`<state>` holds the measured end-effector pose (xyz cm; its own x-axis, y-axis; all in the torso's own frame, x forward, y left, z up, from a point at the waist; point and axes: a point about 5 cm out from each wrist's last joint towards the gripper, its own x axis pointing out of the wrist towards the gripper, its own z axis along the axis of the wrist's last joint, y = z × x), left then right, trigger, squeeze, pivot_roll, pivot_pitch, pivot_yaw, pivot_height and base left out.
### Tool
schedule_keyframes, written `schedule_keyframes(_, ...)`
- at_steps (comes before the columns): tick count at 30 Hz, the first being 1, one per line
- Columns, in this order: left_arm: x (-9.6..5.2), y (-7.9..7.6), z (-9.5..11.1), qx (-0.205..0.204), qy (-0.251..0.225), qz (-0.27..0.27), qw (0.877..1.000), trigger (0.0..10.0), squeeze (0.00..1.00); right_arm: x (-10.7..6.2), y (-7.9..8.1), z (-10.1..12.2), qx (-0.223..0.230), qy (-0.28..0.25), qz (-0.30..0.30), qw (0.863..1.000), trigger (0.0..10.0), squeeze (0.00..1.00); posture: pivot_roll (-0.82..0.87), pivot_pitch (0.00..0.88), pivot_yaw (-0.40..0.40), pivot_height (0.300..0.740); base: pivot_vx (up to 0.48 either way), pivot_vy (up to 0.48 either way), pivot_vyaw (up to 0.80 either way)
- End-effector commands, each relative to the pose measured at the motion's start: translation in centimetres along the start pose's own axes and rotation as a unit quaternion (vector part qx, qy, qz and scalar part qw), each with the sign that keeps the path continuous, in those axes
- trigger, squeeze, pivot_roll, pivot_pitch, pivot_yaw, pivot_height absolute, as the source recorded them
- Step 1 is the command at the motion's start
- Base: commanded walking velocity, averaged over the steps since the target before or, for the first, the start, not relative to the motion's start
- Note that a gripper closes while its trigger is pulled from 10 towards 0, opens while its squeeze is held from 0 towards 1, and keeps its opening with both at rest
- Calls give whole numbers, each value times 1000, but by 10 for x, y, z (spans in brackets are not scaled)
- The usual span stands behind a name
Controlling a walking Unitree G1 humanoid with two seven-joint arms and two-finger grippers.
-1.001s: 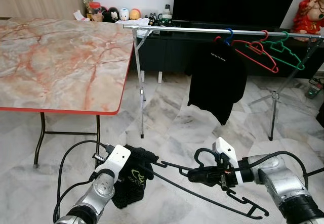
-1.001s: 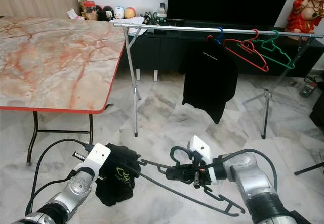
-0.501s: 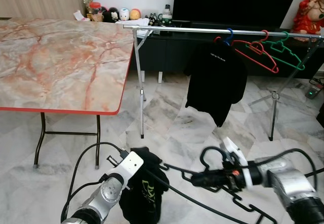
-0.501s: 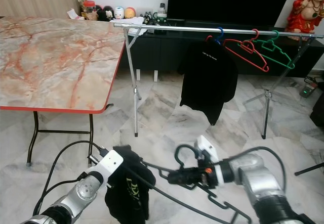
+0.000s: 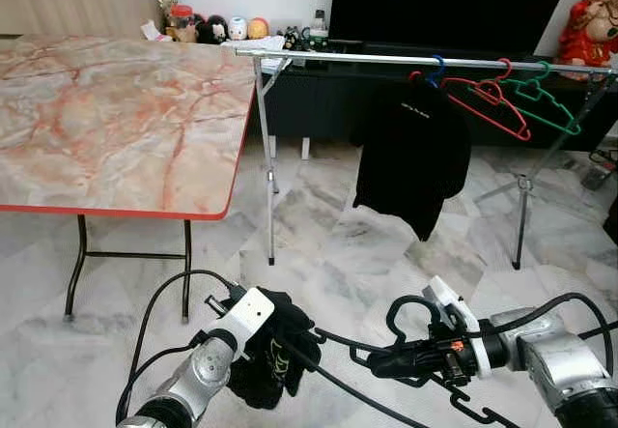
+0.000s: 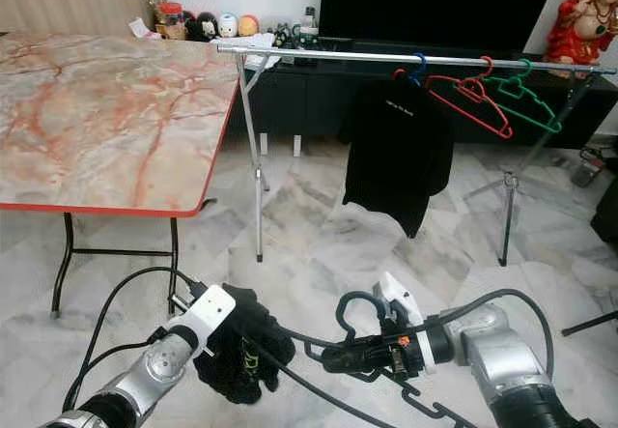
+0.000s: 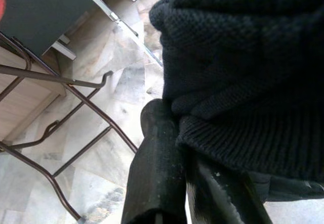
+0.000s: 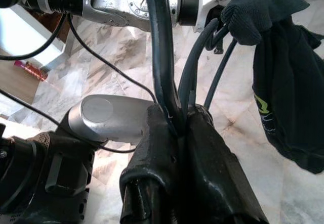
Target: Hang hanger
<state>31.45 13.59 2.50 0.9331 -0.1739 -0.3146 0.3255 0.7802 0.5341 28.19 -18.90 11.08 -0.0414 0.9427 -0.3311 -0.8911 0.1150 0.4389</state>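
Two grippers: low before the drying rail (image 5: pixel 425 59).
Left gripper (image 5: pixel 259 314): jaws pinching black garment (image 5: pixel 273 358).
Right gripper (image 5: pixel 381 365): jaws clamped on black hanger (image 5: pixel 410 324).

We see a matt, coarse-knit black garment (image 7: pixel 243 72) and a smooth black plastic hanger (image 8: pixel 162 57). The rail (image 5: pixel 386 58) is shiny metal; the table (image 5: pixel 106 119) looks like glossy marble.

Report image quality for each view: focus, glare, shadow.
Both eye views: sharp, evenly lit, with soft glare on the marble floor. Left wrist view: black garment is close and dark, knit texture readable. Right wrist view: the fingers look soft, floor bright.
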Motion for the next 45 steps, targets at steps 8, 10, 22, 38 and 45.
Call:
schedule_keyframes(8, -1, -9, 3, -1, -15, -29, 999, 0, 0, 3, -4, 7, 6, -56, -17, 998, 0, 0, -6, 59, -53, 740, 0, 0, 0)
schedule_keyframes(10, 0, -6, 4, -1, -18, -22, 1000, 0, 0, 3, -6, -15, -32, 52, -39, 997, 0, 0, -7, 59, -53, 740, 0, 0, 0)
schedule_keyframes(22, -1, 0, -1, -10, -5, -11, 1000, 0, 0, -3, -2, -42, -39, 139, -17, 989, 0, 0, -9, 64, -53, 740, 0, 0, 0)
schedule_keyframes(38, 0, 14, -3, -43, 8, 41, 998, 0, 0, -8, 13, -61, -84, 263, 53, 960, 0, 0, -9, 61, -54, 740, 0, 0, 0)
schedule_keyframes(45, 0, 10, -3, -42, 5, 31, 999, 0, 0, -8, 8, -55, -91, 252, 31, 963, 0, 0, -9, 60, -55, 740, 0, 0, 0)
